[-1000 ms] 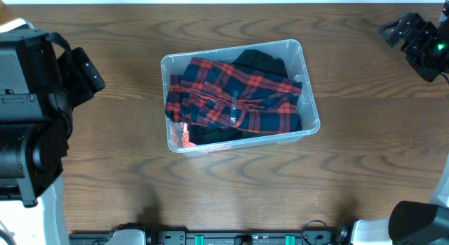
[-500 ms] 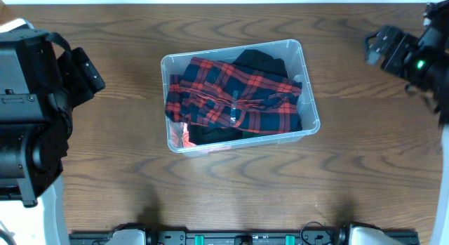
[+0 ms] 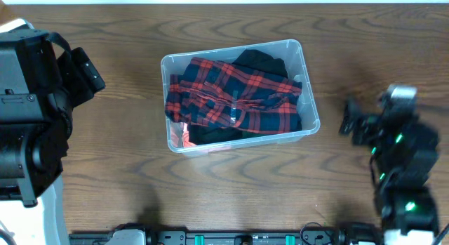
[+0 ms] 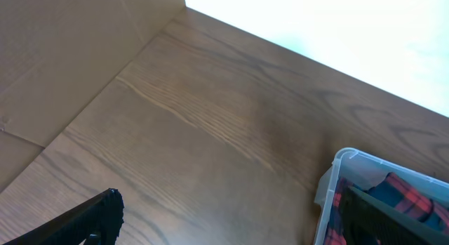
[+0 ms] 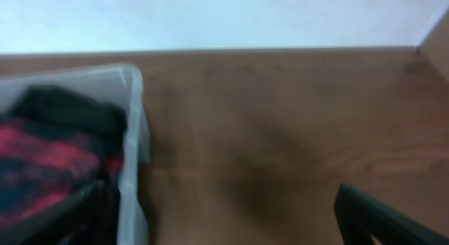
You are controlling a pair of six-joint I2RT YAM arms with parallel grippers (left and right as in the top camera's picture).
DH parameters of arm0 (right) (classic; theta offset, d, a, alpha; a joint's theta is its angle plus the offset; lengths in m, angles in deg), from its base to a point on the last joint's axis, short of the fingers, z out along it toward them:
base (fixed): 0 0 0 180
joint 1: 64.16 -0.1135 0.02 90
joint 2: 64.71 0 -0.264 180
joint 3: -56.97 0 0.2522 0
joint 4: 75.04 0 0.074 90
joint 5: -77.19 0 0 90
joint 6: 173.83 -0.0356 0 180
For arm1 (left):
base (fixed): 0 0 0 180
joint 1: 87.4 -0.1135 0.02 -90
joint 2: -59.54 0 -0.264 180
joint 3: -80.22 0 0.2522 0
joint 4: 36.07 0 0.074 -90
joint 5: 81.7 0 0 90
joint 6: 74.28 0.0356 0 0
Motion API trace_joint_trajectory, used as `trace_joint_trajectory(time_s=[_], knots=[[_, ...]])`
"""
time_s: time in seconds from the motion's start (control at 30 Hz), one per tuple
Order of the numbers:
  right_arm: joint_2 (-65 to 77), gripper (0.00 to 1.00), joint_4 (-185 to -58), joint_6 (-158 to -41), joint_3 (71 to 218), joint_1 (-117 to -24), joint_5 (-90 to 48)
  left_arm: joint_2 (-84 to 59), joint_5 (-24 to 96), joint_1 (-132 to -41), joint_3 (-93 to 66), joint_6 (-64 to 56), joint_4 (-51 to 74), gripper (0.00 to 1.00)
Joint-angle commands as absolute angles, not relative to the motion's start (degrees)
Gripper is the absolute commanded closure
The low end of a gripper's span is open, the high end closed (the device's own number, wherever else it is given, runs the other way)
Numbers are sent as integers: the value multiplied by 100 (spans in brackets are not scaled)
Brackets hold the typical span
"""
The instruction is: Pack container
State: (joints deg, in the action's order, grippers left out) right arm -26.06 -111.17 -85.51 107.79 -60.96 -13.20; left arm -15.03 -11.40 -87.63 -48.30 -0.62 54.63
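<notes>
**A:** From above, how do your arms stand?

**B:** My left arm (image 3: 31,104) sits folded at the left end of the table (image 3: 210,189). My right arm (image 3: 400,154) is at the right end, blurred. My right pincer (image 3: 349,123) points left at the container (image 3: 306,97), which is near it but apart. The blur hides how far the pincer is spread. A plaid shirt (image 3: 231,97) lies in the container on black cloth (image 3: 259,62).

**A:** And the left wrist camera?

**B:** My left pincer (image 4: 228,217) is spread wide and holds nothing, with bare wood between the tips. One corner of the container is ahead and to the right, past my right finger (image 4: 393,224).

**A:** The right wrist camera?

**B:** It is blurred too, but both fingers stand wide apart with nothing between them. The container is ahead and to the left, behind my left finger (image 5: 77,217), with the shirt and black cloth inside it.
</notes>
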Motion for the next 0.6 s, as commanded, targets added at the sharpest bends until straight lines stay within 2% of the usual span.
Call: trace_joint_trajectory(time_s=[0.0,0.23,0.57], knots=[[-3360,1,-10984,-8378,9953,-6072,-1226,-1520,-1190,-8783,-4841,-88,5481,2],[-4968,1,-11115,-8376,8360,-6070,-1354,-1520,-1190,-8783,-4841,-88,5481,2],[-6125,2,-11362,-8354,7787,-6072,-1464,-1520,-1190,-8783,-4841,-88,5481,2]])
